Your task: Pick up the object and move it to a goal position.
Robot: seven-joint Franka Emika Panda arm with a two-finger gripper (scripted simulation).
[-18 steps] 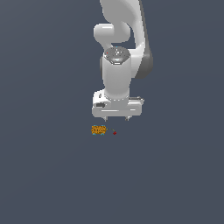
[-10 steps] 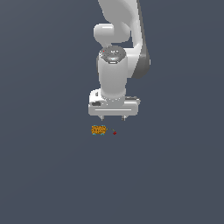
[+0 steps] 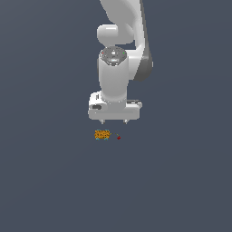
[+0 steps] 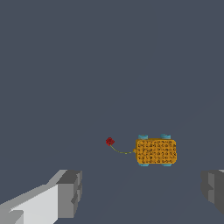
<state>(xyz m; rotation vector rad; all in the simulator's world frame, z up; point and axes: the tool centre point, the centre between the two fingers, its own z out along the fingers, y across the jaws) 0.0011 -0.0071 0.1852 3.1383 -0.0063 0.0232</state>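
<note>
The gripper (image 3: 114, 121) hangs over the dark floor with its fingers (image 4: 70, 193) spread wide and empty. The object (image 3: 102, 134), a small orange lump with teal flecks, lies on the floor below the fingertips and apart from them, nearer the finger on the exterior view's left. In the wrist view its long axis runs along the line from finger to finger. A tiny red dot (image 3: 118, 137) sits just beside it. I'd judge a small sideways shift is needed before descending.

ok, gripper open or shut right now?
Open. In the wrist view the gripper fingers stand wide apart, with the orange object lying free beyond them.
</note>
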